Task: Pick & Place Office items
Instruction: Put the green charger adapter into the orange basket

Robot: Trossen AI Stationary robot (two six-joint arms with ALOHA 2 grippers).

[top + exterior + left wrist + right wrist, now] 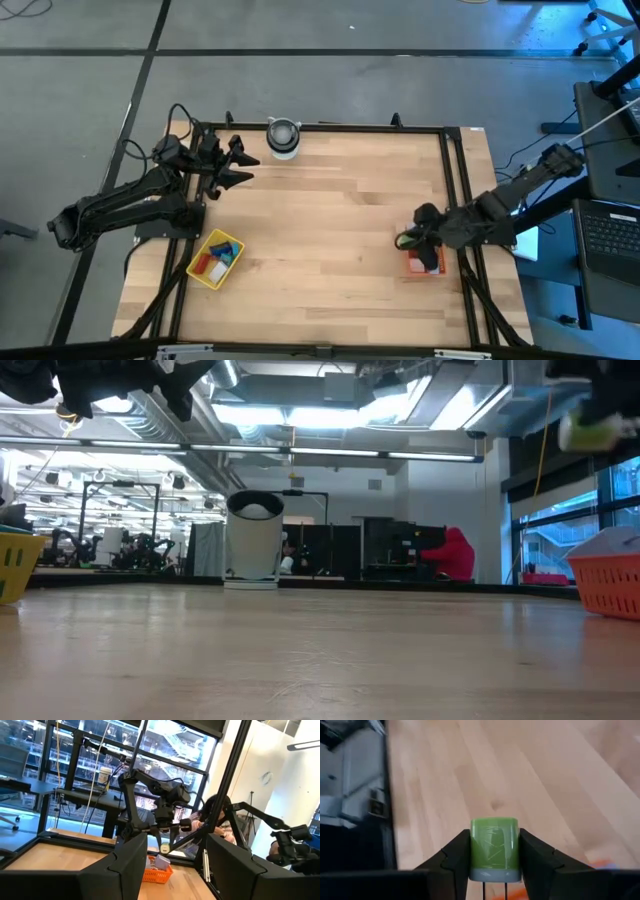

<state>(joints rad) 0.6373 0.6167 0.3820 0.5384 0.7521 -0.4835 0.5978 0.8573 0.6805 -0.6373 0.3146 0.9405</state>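
— Wooden planks make up the counter (330, 210) we look down on, framed by dark rails. Where do we find the two arms?

— We see the left arm over the counter's far left corner, its left gripper (243, 160) raised in the air with the fingers standing apart and nothing between them. The right arm reaches in across the right edge, and the right gripper (418, 228) hangs near that edge, toward the near side.

— What do we see next in size?

— A round grey-white cylinder (283, 138) stands upright at the far edge, left of the middle. A yellow tray (205, 245) lies tilted near the left edge, toward the near corner, with red and blue office items (217, 259) inside it. A red tray (413, 266) sits at the right edge, just beside the right gripper and partly hidden under that arm.

— And the smallest thing?

— We see a bright green block (494, 843) clamped between the right gripper's two dark fingers (457, 852), with a pale grey band along its lower end. It is held clear above the wood, close to the red tray. From counter height we catch it as a green blur high up above the orange-red tray wall.

— Anything inside the red tray?

— We cannot tell from above; the left wrist view shows something pale in it.
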